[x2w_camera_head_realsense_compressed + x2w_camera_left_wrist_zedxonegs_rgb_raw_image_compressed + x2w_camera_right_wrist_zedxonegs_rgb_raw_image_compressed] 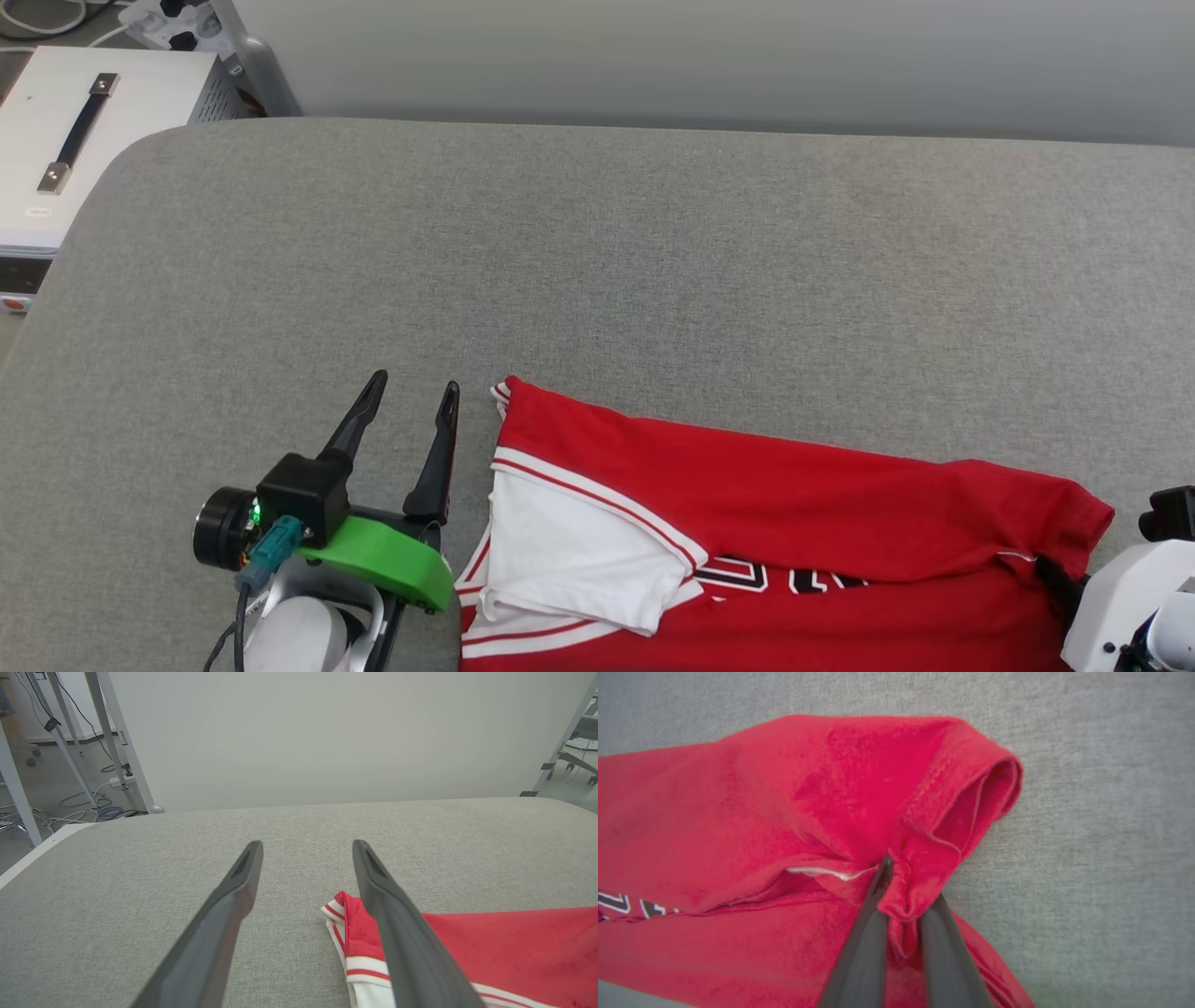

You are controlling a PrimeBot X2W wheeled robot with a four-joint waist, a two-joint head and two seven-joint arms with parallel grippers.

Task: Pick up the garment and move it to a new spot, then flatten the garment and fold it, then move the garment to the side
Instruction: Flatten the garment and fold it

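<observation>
The garment (794,504) is a red jersey with a white sleeve and striped trim, lying partly folded along the near edge of the grey table (597,261), black-and-white lettering peeking out. My right gripper (901,891) is shut on a bunched fold of the garment's (784,812) red hem; in the head view its dark fingers (1055,574) touch the cloth's right end. My left gripper (413,397) stands open just left of the garment's trimmed corner, nothing between its fingers. In the left wrist view the left gripper (306,851) hovers over the table, the garment (504,947) behind its right finger.
A white box (84,140) with a black handle stands off the table's left corner. A pale wall panel (709,56) runs behind the table. Metal frame legs and cables (84,788) show on the floor to the left.
</observation>
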